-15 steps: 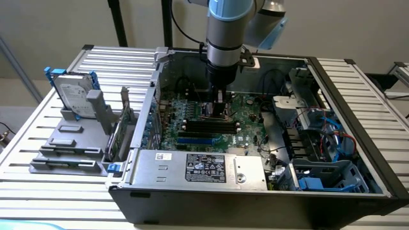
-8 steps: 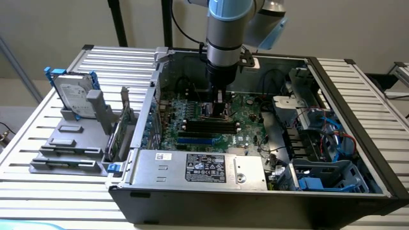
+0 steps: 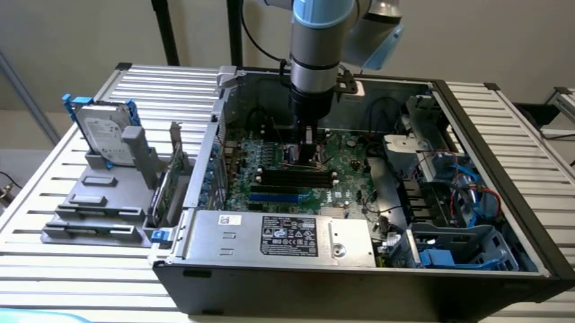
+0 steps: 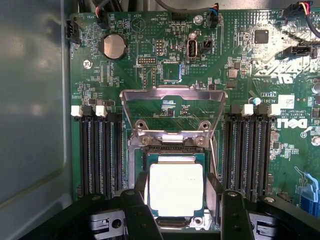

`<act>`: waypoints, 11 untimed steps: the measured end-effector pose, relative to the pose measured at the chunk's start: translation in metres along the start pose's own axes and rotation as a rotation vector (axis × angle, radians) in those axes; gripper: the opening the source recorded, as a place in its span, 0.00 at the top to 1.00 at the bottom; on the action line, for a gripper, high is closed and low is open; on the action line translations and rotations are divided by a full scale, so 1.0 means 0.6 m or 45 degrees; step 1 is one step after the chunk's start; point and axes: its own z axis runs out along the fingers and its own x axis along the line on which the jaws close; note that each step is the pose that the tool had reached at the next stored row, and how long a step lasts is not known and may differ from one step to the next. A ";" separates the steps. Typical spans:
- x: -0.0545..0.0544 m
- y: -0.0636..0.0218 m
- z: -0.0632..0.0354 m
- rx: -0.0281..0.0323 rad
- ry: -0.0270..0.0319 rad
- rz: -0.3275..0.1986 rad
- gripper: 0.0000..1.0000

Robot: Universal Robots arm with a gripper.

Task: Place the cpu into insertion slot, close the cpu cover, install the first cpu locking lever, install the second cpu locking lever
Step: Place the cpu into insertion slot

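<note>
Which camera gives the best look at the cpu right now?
The wrist view: the cpu faces the camera squarely at the insertion slot, with the cpu cover raised. In the exterior view the gripper stands over that spot.

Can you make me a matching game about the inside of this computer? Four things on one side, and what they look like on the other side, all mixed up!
Things:
1. chip
2. cover
3. battery
4. memory slots

Clues:
A. long and black, in rows
B. round and silvery
C. pale beige and square
D. silvery frame, swung up open

Right pairs: 1-C, 2-D, 3-B, 4-A.
</note>
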 end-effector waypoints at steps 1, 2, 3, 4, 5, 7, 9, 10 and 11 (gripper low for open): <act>0.001 0.000 0.000 -0.0001 -0.0009 0.000 0.46; 0.001 0.000 0.001 -0.0001 -0.0019 0.000 0.46; 0.002 -0.001 0.001 -0.0002 -0.0027 0.000 0.46; 0.003 -0.001 0.002 -0.0002 -0.0036 0.000 0.46; 0.004 -0.001 0.002 -0.0005 -0.0041 0.000 0.46; 0.005 -0.001 0.003 -0.0008 -0.0049 0.000 0.46; 0.005 -0.001 0.004 -0.0009 -0.0060 0.000 0.46; 0.005 -0.001 0.005 -0.0011 -0.0065 0.001 0.46; 0.006 -0.001 0.005 -0.0011 -0.0070 0.001 0.46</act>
